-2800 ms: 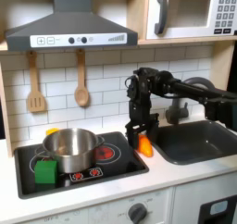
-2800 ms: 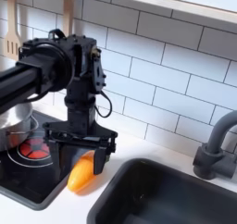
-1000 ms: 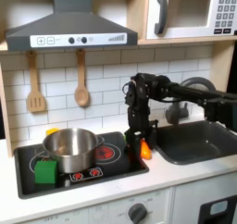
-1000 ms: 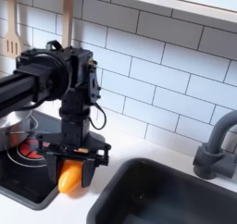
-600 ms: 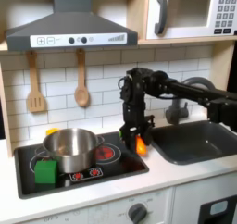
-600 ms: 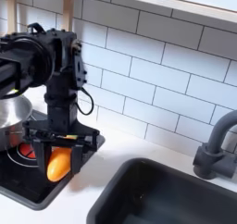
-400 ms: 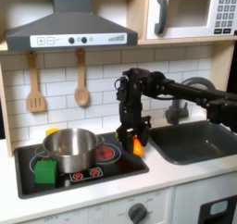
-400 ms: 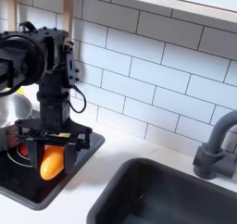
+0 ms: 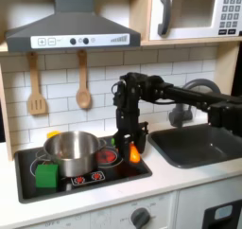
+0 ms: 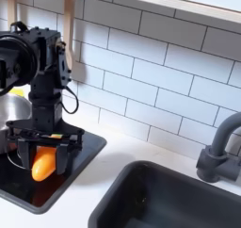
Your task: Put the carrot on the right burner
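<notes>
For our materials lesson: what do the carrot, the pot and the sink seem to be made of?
Carrot, held in the hand: probably plastic, a smooth, evenly orange, glossy surface.
Pot: looks like bare metal, silvery with bright reflections.
Sink: dark grey with a dull sheen; plastic or coated metal, I cannot tell which.

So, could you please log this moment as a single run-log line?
gripper: shut on carrot | carrot: held roughly level above stove top, beside pot | release: not yet done
</notes>
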You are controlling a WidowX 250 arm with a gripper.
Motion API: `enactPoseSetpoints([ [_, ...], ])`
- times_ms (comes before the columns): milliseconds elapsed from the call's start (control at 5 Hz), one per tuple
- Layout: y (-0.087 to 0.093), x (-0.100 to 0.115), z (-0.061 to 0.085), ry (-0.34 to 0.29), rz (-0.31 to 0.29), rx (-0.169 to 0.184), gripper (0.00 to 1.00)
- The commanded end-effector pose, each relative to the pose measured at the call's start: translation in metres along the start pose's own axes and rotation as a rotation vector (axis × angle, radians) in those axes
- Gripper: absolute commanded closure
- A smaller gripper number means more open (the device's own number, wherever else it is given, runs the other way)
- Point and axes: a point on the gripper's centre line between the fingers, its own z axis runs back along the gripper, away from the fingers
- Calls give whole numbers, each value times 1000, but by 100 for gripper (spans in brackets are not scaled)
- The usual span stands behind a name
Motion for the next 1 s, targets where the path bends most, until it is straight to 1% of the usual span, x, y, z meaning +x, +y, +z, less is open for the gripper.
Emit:
enactPoseSetpoints([
  [0, 9, 6, -14, 2, -2, 32, 100],
  [200, 7, 7, -12, -9, -6, 40, 100],
  [400, 9, 8, -9, -13, -2, 43, 0],
  [600, 11, 6, -12, -2, 16, 43, 0],
  [800, 8, 5, -10, -6, 10, 38, 0],
])
